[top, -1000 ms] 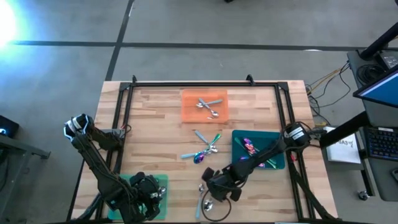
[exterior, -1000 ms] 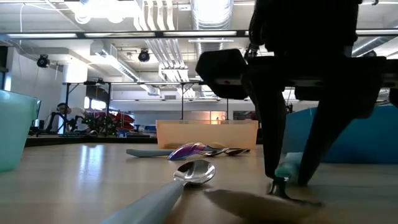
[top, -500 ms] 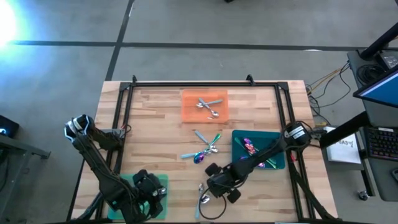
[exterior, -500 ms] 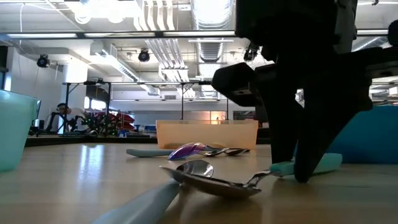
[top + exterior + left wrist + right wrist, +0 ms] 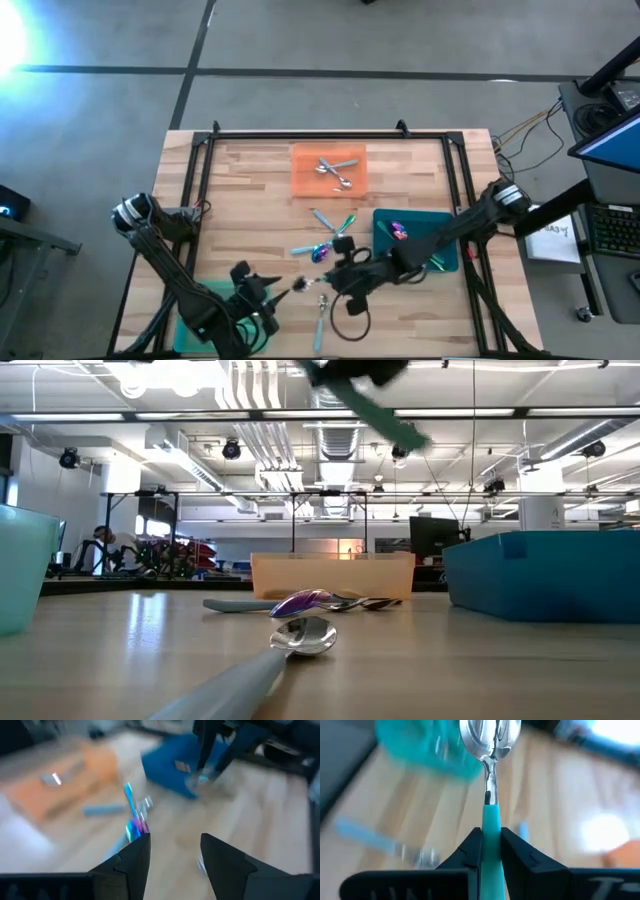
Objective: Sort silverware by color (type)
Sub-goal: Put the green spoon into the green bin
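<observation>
Right wrist view shows that the right gripper is now clamped on the teal handle of a spoon and has lifted it off the table, where a second ago it was at table level; we judge it ready for carrying to its tray. We see its shiny silver bowl pointing away from the fingers. In the high view, the left gripper hovers parted and empty near the green tray.

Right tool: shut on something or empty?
Shut on a teal-handled spoon. In the right wrist view the right tool pinches the teal handle between both fingers, bowl pointing away; the low view shows the spoon lifted off the table.
</observation>
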You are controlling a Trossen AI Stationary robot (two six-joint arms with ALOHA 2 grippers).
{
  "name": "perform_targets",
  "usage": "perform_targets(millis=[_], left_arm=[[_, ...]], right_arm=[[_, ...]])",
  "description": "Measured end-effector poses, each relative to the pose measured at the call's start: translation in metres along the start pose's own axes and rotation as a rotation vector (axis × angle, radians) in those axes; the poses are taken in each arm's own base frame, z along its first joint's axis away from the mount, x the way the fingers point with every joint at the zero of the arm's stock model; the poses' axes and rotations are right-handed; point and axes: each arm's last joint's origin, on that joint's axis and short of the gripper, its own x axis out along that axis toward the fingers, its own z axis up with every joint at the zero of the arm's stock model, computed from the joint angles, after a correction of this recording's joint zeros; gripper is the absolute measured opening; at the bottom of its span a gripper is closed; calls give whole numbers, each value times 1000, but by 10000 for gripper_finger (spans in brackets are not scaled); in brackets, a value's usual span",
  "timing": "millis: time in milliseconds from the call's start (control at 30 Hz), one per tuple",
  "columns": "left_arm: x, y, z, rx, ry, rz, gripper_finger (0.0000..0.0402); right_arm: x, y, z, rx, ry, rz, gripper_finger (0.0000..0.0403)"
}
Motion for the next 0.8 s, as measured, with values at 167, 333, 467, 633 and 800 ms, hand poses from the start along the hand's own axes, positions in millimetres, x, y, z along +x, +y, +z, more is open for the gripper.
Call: perform_targets(millis=[167,333,467,633,800], left_arm=[[7,-1,0,34,-177,61,159],[12,-3,5,-11,-274,85,159],[12,-5,6,-31,-284,81,159],[14,-12,10,-61,-310,73,159],[17,-23,18,-39,-321,68,159]], right_arm=[[-14,-5,29,42,-263,-27,36],[-21,-7,48,17,-477,-46,36],[-17,-6,53,-10,-550,-68,36],[-10,-6,55,-38,-597,-94,36],[0,-8,53,-41,-600,-107,36]])
